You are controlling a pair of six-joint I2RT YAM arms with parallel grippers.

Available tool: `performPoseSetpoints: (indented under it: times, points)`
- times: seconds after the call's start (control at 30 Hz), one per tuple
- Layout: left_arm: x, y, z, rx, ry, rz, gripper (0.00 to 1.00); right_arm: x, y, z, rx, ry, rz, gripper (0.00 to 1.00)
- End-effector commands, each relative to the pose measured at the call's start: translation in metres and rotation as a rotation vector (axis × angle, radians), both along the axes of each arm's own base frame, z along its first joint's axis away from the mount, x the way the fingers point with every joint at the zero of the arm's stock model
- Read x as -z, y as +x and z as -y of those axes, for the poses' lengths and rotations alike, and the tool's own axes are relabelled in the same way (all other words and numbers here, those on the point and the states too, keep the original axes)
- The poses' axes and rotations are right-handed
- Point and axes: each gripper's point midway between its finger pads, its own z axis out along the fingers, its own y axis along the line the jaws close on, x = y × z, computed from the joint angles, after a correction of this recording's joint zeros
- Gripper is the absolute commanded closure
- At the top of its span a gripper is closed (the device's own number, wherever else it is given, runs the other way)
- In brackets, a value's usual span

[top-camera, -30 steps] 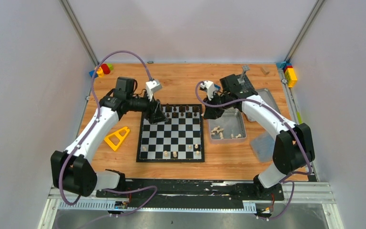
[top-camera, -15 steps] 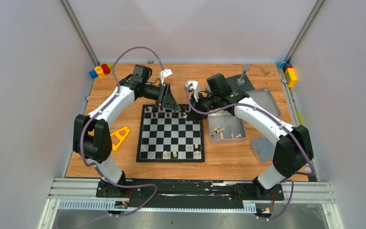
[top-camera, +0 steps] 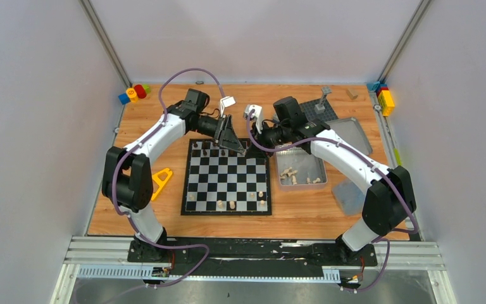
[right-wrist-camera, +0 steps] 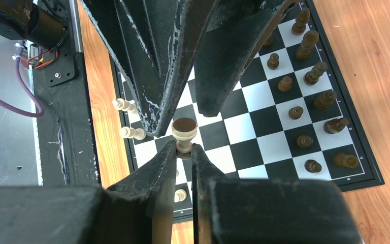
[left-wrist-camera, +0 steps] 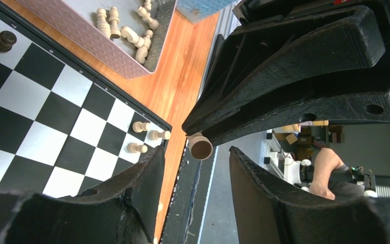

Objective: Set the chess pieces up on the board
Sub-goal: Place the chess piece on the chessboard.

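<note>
left fingers (left-wrist-camera: 137,193) swung nearer, parted; right fingers (right-wrist-camera: 157,173) clench pale piece (right-wrist-camera: 184,133), base toward left fingers

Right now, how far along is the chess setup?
Done: many dark pieces stand on the board's far rows, and a few pale ones on the near rows. In hand: the right jaws are shut on one pale piece above the board, with the left jaws open either side of it, likely a handover. Left: more pale pieces lie in the metal tin.
</note>
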Motion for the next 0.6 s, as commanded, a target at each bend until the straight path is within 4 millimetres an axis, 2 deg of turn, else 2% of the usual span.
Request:
performPoseSetpoints:
  times: [0.0,0.57]
  points:
    - [-0.015,0.0001,0.0062,0.029,-0.04,0.015,0.44,-0.0331,0.0053,-0.0108,-0.012,0.064,0.089,1.0]
    - [-0.0092,-0.0015,0.0109,0.046,-0.032,0.015,0.63,-0.032,0.006,-0.0118,0.001,0.054,0.093,1.0]
